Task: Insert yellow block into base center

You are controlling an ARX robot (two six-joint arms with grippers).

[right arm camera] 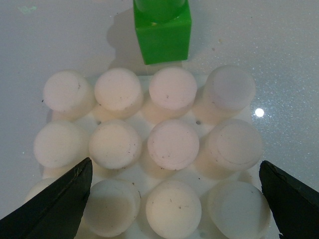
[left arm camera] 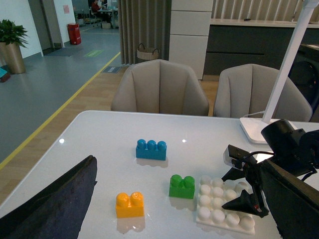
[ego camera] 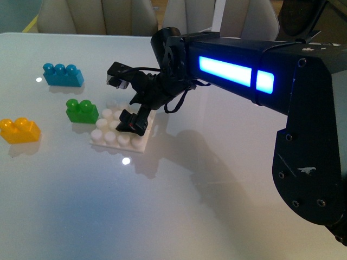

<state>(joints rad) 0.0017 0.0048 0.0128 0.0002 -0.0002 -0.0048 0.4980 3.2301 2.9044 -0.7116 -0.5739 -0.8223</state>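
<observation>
Yellow block (ego camera: 20, 130) untouched; R claw (right arm camera: 174, 169) spread, empty, over base (ego camera: 115, 142); L claw (left arm camera: 60, 199) unclear.

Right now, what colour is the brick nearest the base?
Green brick; right wrist view shows it best.

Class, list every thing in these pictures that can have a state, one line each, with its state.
base, flat on the table, studs bare
yellow block, upright on the table, not on the base
green block, upright, beside the base
blue block, upright, on its own
right claw, open, empty, over the base
light strip, lit blue
</observation>
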